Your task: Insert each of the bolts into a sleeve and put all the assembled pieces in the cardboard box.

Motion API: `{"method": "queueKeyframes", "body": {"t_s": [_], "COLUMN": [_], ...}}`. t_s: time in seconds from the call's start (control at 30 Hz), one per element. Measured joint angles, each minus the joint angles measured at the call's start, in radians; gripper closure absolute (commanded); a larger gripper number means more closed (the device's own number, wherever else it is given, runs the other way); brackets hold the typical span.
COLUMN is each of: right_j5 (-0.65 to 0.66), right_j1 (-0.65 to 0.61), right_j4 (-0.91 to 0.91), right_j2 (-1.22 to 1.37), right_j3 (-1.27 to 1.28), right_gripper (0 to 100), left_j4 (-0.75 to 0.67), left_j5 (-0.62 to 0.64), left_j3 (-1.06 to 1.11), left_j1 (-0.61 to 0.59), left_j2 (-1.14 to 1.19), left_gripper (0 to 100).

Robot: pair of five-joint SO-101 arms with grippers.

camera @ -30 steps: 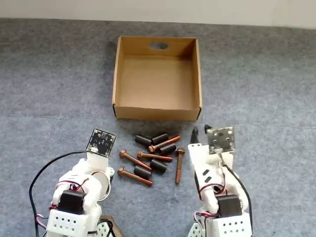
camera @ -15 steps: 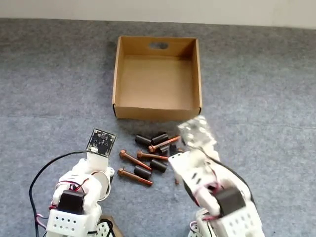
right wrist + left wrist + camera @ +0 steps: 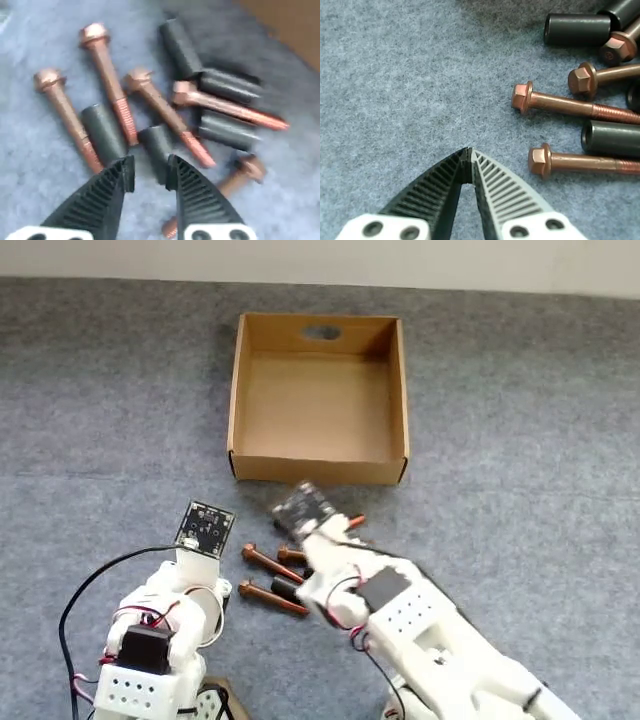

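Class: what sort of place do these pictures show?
Probably a robotics lab bench: left arm and right arm at a grey table, with loose bolts, sleeves and a cardboard box.

Copper bolts [image 3: 105, 70], black sleeves [image 3: 104, 131], grey carpet [image 3: 100, 390]

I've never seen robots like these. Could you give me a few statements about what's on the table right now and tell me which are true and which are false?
1. The cardboard box has nothing in it. True.
2. The left pincer is gripping a bolt. False: it is shut on nothing, and the bolts lie loose beside it.
3. The right pincer is open, hanging over a dark sleeve in the pile. True.
4. The bolts are silver. False: they are copper-coloured.
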Motion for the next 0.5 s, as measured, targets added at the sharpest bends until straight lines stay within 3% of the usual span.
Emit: {"method": "queueKeyframes", "body": {"t_s": [0.2,0.5], "right_j5": [0.118,0.175], "right_j1": [-0.025,-0.025], "right_j4": [-0.02,-0.02], "right_j2": [0.161,0.477], "right_j3": [-0.072,-0.25], "right_gripper": [88.2,88.2], "left_j4": [0.0,0.0], "left_j5": [0.0,0.0], "left_j3": [0.0,0.0], "left_j1": [0.0,0.0], "left_j2": [0.0,0.0], "left_gripper": [99,99]}}
